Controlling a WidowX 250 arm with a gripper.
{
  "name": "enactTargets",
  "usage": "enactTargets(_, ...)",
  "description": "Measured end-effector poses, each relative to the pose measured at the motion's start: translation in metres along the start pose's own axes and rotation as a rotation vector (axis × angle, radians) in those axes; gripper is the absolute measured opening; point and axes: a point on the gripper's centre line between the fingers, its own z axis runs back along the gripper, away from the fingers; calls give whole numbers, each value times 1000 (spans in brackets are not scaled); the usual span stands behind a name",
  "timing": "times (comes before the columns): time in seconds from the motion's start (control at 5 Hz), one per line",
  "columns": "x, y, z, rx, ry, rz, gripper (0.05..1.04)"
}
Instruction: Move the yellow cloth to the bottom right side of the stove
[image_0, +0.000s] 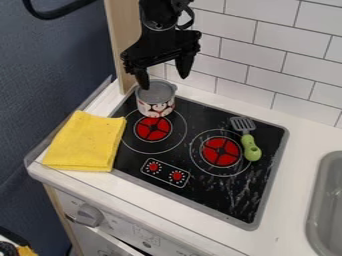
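One yellow cloth (83, 142) at the stove's (234, 202) left edge

Glossy black stovetop (206, 196), soft cloth (85, 142)

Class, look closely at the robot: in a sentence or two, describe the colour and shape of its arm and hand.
The arm is black, with what looks like a thin black cable looping beside it. The hand, also black, has a wide crosspiece and two chunky fingers tapering towards their tips.
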Motion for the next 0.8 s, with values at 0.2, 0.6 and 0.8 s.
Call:
enactTargets(0.2, -6, 3, -9, 21, 21, -2, 999)
enactTargets(0.6, -5, 58, -29, 108, 30, 37, 999)
enactTargets(0.8, -4, 84, -39, 94, 61, 98, 999)
